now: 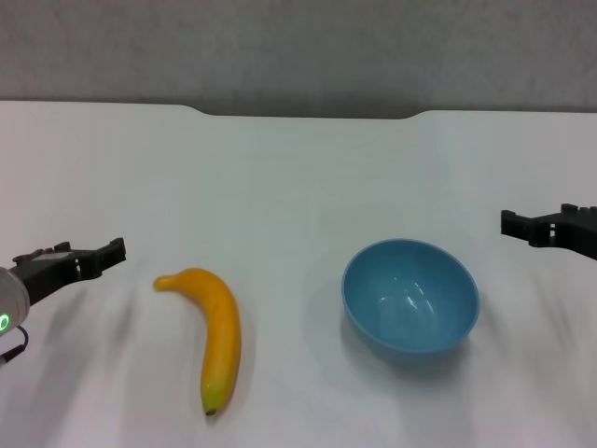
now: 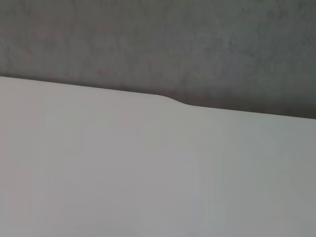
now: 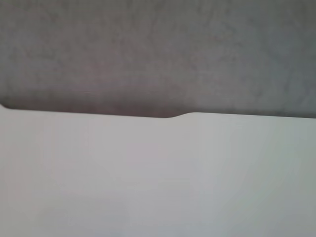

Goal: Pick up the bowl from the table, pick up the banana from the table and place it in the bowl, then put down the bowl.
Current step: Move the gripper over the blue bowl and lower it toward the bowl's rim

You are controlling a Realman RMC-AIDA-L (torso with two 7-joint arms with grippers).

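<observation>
A light-blue bowl [image 1: 410, 297] stands upright and empty on the white table [image 1: 298, 187], right of centre. A yellow-orange banana [image 1: 215, 331] lies on the table left of centre, stem toward the far left, dark tip toward me. My left gripper [image 1: 104, 254] hovers at the left edge, a short way left of the banana's stem. My right gripper [image 1: 522, 226] hovers at the right edge, to the right of the bowl and a little beyond it. Neither touches anything. The wrist views show only bare table [image 2: 148, 173] [image 3: 158, 177] and wall.
The table's far edge has a shallow notch [image 1: 308, 114], also seen in the left wrist view [image 2: 177, 102] and the right wrist view [image 3: 173, 116]. A grey wall [image 1: 298, 47] lies behind it.
</observation>
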